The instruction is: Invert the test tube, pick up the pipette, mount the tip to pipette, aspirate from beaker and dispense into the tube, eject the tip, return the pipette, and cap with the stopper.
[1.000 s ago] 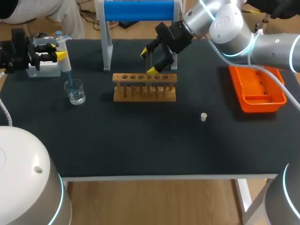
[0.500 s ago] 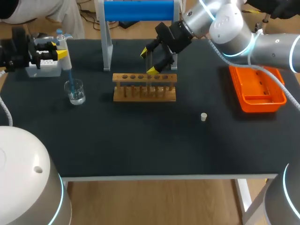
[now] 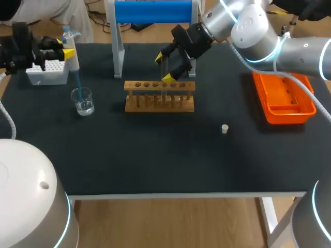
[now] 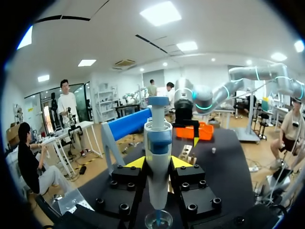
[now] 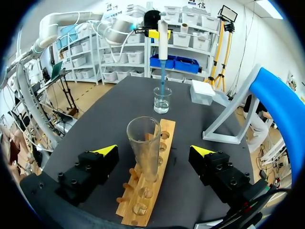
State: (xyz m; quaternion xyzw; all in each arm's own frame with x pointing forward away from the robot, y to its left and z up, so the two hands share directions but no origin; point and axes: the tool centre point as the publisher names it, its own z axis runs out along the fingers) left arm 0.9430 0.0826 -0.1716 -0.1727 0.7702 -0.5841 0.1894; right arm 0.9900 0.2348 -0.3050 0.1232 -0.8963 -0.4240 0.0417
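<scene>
By my judgement you were at the aspirate step. Your left claw [image 3: 67, 50] held the pipette [image 3: 74, 62] upright over the beaker [image 3: 83, 101], near the far left corner of the table [image 3: 155, 155], and the blue tip [image 3: 78, 82] reached down into the glass. To do this well you needed the pipette plumb and the tip's end under the liquid but off the glass floor (I could not tell from these views whether it was actually below the surface). The draw wanted to be slow, followed by a straight lift so the tip cleared the rim without upsetting the beaker. After that came a long carry to the test tube [image 5: 144, 142], which stood mouth up in the wooden rack [image 5: 143, 202], so you wanted no jolt on the way.

Your left claw was clamped on the pipette. In the left wrist view both yellow fingers [image 4: 136, 163] pressed its white body from either side, just below the blue collar. Your right claw [image 5: 155, 151] stood wide apart around the tube, one finger on each side, touching neither it nor the rack and holding nothing. The stopper [image 3: 224, 128] lay alone on the table, well apart from the rack, towards the orange tray [image 3: 283, 101].
</scene>
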